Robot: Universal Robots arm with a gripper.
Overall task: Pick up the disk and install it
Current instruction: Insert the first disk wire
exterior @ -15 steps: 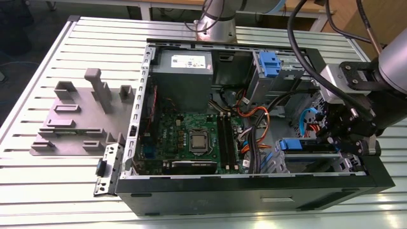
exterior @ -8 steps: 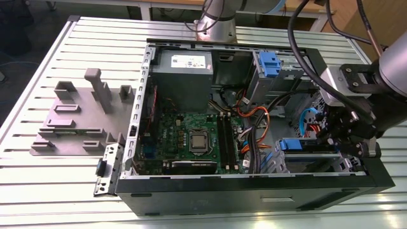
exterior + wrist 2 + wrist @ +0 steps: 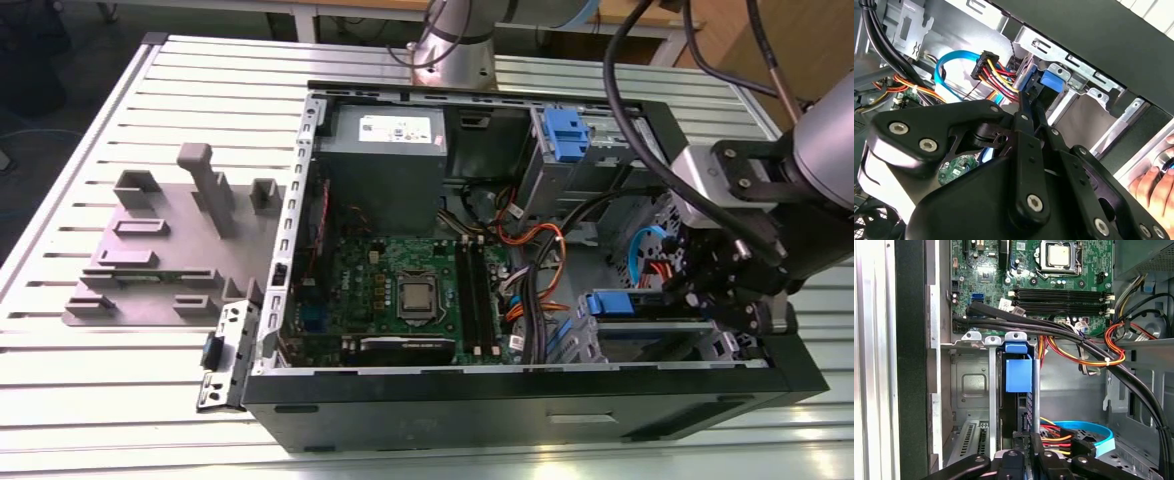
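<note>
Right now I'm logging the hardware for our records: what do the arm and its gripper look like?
The arm is silver-grey and tubular, with a black bracket at its wrist and thick black cables looping above it. The gripper is matte black, built from flat linkage bars pinned with round silver screws; in the second wrist view a rounded black housing carries more such screws.

Matt black plastic gripper (image 3: pixel 1026 107), glossy blue plastic disk (image 3: pixel 1018 374) frame, bare grey metal drive cage (image 3: pixel 971 385)
</note>
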